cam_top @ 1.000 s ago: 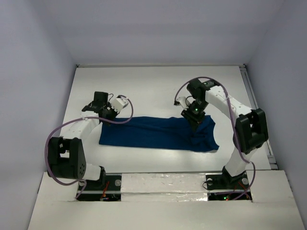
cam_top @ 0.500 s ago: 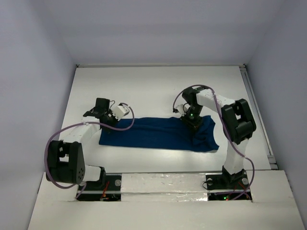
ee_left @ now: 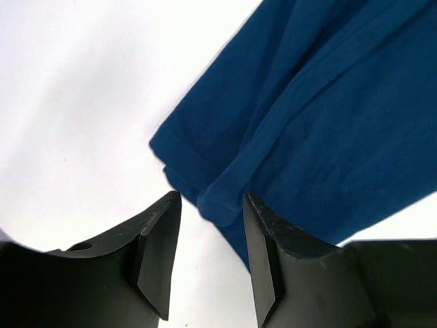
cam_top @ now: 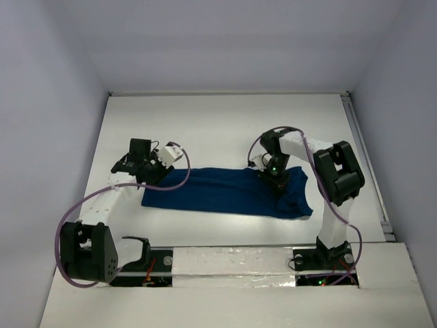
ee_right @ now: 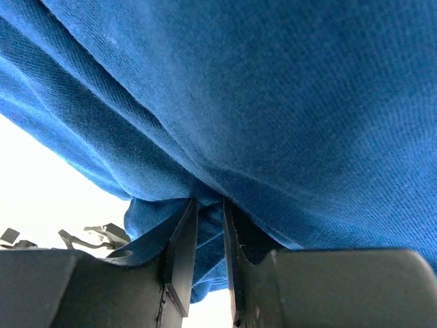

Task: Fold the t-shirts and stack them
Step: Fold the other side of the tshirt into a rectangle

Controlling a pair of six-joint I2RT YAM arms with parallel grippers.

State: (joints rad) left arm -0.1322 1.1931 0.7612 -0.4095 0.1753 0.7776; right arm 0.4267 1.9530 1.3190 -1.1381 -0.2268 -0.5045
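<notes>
One blue t-shirt [cam_top: 218, 191] in the right jaws' pinch.

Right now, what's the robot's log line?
shirt: folded strip on table | left jaws: open near its corner | right jaws: shut on it

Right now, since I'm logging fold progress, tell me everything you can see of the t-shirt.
The t-shirt is plain dark blue knit cloth, folded into a long band lying flat across the white table, wrinkled and bunched at its right end. No print shows. The right gripper pinches a fold near that end; the left gripper is open, its fingers hovering near the rolled left-end corner.
</notes>
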